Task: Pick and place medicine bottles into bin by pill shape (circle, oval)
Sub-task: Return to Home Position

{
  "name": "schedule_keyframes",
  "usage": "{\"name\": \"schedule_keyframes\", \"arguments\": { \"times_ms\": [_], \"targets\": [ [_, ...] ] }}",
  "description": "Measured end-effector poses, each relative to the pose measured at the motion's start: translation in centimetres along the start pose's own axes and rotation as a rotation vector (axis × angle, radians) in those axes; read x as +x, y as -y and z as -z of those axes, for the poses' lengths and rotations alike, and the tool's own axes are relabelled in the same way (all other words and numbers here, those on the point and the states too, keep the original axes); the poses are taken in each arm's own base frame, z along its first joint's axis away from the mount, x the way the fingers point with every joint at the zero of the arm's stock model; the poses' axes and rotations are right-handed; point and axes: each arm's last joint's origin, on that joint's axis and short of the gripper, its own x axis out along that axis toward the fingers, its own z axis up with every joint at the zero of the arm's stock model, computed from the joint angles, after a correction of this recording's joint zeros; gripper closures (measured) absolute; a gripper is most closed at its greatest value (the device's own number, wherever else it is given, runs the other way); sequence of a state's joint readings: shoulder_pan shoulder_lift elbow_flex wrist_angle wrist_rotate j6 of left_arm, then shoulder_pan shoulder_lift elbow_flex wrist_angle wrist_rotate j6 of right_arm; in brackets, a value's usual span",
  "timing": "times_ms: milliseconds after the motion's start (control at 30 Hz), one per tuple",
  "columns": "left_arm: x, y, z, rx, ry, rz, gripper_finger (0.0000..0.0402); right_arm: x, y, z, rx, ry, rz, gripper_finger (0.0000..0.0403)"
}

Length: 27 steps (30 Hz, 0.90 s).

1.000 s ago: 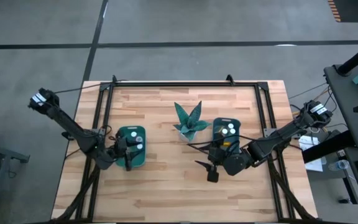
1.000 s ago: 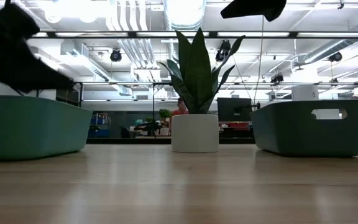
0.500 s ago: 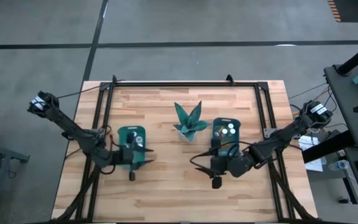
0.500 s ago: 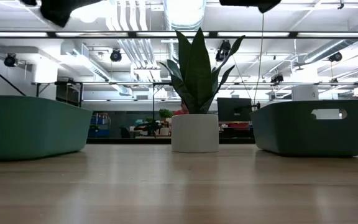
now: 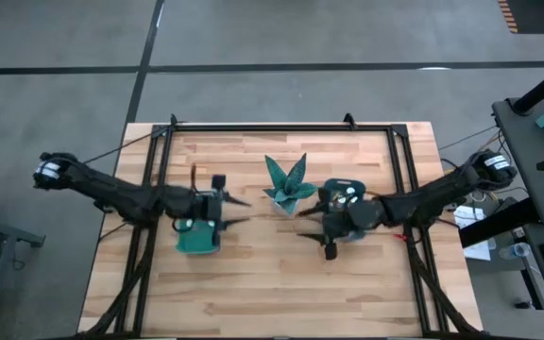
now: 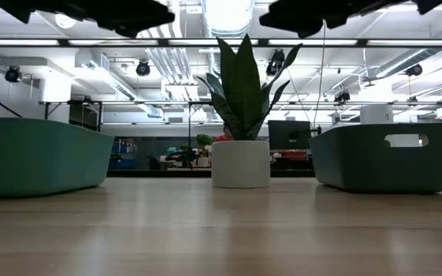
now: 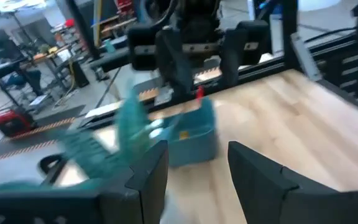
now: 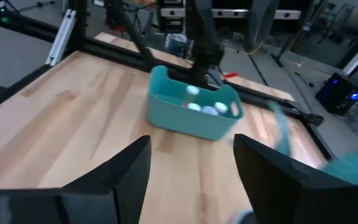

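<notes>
Left gripper (image 7: 196, 158) hangs above the table (image 5: 253, 283), jaws partly open and empty, with the left bin (image 8: 185, 124) below and behind its tips. A plant (image 5: 286, 184) stands between the grippers. Right gripper (image 8: 191, 142), also partly open and empty, has the right bin (image 7: 194, 140) beneath its wrist. White-capped bottles (image 8: 211, 110) lie inside both bins, none ahead of either gripper, so sorting looks finished and both arms seem bound for rest.

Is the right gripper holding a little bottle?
No, the right gripper is open, with nothing held in it.
</notes>
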State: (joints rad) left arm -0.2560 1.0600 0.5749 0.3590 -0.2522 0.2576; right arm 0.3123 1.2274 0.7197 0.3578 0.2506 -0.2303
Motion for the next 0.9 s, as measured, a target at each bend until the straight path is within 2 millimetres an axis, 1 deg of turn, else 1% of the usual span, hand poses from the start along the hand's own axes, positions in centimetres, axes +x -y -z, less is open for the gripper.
{"name": "schedule_keyframes", "arguments": {
  "times_ms": [100,200,267,367,500,600,733,833,900],
  "targets": [
    [-1.2,-2.4,0.2,0.000,-0.016,-0.044,0.0254,-1.2,1.8,0.7,0.012,0.012,0.019,0.0182],
    [-2.8,-4.2,0.4,-0.008,-0.044,-0.072,0.0271,-2.9,3.2,1.7,0.029,0.025,0.050,0.0182],
    [-3.9,-5.0,0.4,-0.013,-0.054,-0.089,0.0287,-4.1,3.9,2.4,0.035,0.033,0.076,0.0182],
    [-5.7,-5.7,0.2,-0.015,-0.066,-0.118,0.0312,-6.3,4.6,3.5,0.037,0.057,0.115,0.0182],
    [-7.9,-5.8,0.3,-0.021,-0.059,-0.130,0.0342,-9.2,5.3,4.6,0.064,0.122,0.174,0.0182],
    [-9.1,-5.6,1.0,-0.037,-0.025,-0.136,0.0362,-11.1,5.4,5.4,0.076,0.178,0.209,0.0182],
    [-10.1,-5.1,2.6,-0.076,-0.002,-0.142,0.0383,-13.1,5.5,6.5,0.089,0.245,0.249,0.0182],
    [-10.8,-4.7,3.9,-0.098,0.009,-0.145,0.0395,-15.3,5.6,6.8,0.100,0.316,0.286,0.0182],
    [-11.5,-4.5,4.4,-0.103,0.042,-0.153,0.0400,-16.2,5.5,7.1,0.109,0.336,0.299,0.0182]
  ]
}}
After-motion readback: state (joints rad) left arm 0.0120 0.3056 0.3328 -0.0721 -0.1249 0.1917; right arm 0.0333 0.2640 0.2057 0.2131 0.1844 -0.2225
